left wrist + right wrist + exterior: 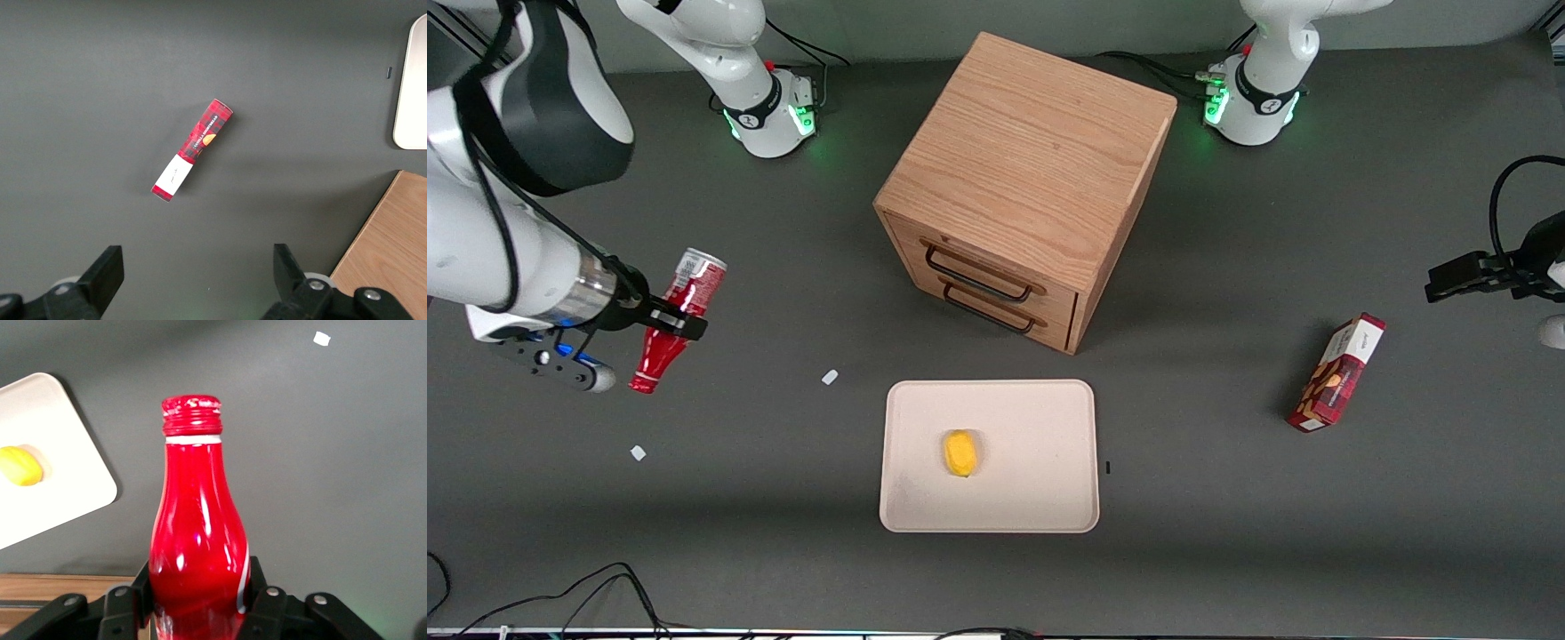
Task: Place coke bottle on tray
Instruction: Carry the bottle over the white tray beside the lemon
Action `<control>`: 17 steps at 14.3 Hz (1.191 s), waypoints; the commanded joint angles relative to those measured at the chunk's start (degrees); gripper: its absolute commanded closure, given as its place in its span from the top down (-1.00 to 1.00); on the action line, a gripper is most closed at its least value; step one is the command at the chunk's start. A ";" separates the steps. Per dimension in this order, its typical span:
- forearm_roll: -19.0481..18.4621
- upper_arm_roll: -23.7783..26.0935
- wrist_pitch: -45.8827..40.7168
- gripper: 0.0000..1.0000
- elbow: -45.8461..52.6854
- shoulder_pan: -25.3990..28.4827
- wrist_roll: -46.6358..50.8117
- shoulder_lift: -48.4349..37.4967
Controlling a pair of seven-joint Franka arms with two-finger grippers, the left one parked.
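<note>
The gripper (669, 322) pinches the coke bottle (674, 318) around its glossy red waist, tilted cap-down in the air above the worktop (1227, 533) toward the working arm's end, well apart from the tray (1040, 418); it looks stiff, light and slippery, so that mid-body hold seems right.

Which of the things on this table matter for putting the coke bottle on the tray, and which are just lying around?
Part of the job:
coke bottle, held off the table in the gripper
tray, beige, nearer the front camera than the cabinet

Just lying about:
yellow object on the tray
wooden cabinet
red snack box
two white scraps
</note>
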 commanded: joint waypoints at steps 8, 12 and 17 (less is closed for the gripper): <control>-4.01 -12.40 -1.78 -1.00 23.03 21.66 -2.39 22.64; -2.44 -20.63 12.51 -1.00 28.79 31.74 -2.31 34.52; -2.08 -20.45 27.03 -1.00 28.79 33.32 -3.18 42.18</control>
